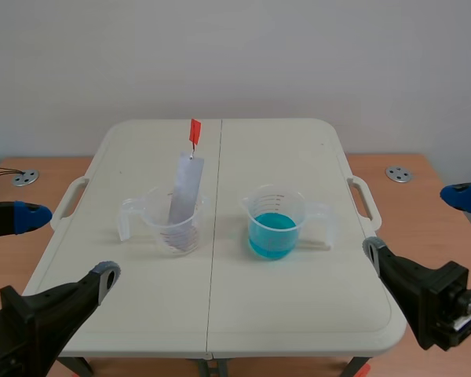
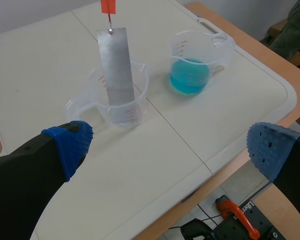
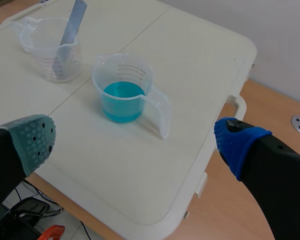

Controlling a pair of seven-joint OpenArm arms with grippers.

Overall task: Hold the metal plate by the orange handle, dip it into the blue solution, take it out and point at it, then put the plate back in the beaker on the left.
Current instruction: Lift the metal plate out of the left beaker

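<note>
A grey metal plate (image 1: 185, 191) leans in the clear beaker (image 1: 175, 227) left of the table's middle seam. Its orange handle (image 1: 195, 131) sticks up above the plate. To the right stands a second clear beaker with blue solution (image 1: 274, 228). My left gripper (image 1: 63, 245) hangs open at the table's front left, short of the plate (image 2: 117, 67) and its beaker (image 2: 124, 104). My right gripper (image 1: 418, 223) is open at the front right, with the blue beaker (image 3: 122, 90) just ahead of it. Neither gripper holds anything.
The white folding table (image 1: 220, 314) has a carry handle on each side (image 1: 69, 200) (image 1: 364, 200). Two round metal discs (image 1: 25, 177) (image 1: 399, 173) lie on the wooden surface beyond it. An orange clamp (image 2: 236, 216) sits below the front edge.
</note>
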